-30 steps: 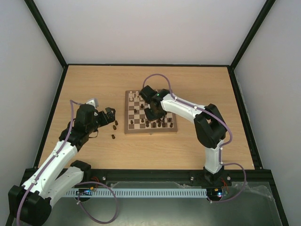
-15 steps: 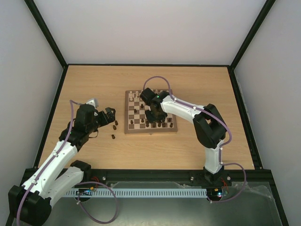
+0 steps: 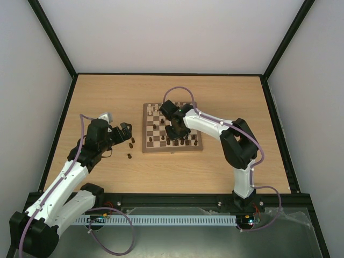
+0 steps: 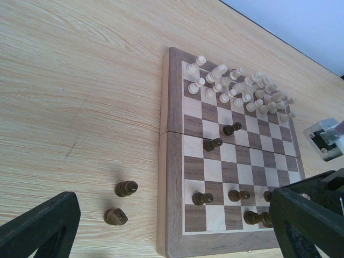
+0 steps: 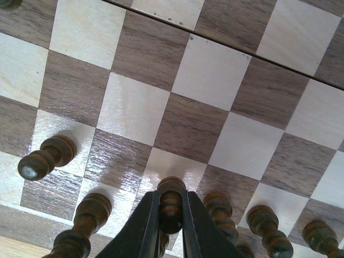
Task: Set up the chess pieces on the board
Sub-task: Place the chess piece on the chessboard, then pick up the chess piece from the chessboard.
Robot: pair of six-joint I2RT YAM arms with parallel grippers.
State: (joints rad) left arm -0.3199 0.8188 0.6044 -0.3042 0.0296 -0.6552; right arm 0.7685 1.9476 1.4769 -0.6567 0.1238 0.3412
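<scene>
The board (image 3: 147, 144) lies mid-table. Cream chess pieces (image 4: 242, 88) crowd its far rows in the left wrist view, and dark pieces (image 4: 203, 198) stand in the near rows. My right gripper (image 3: 173, 132) is low over the board's near half. In the right wrist view it (image 5: 171, 200) is shut on a dark pawn (image 5: 171, 189) over a light square, among other dark pieces (image 5: 43, 157). My left gripper (image 3: 126, 130) hovers off the board's left side, open and empty (image 4: 174, 215). Three dark pieces (image 4: 126, 188) (image 4: 115, 216) lie on the table beside it.
The three loose dark pieces also show in the top view (image 3: 132, 141) (image 3: 129, 156) left of the board. Black frame rails (image 3: 59, 123) and grey walls enclose the wooden table (image 3: 231, 97). The right arm's links (image 3: 215, 124) stretch over the board's right side.
The right gripper and forearm have barely moved over the board with the pawn held. The left arm has not moved.
</scene>
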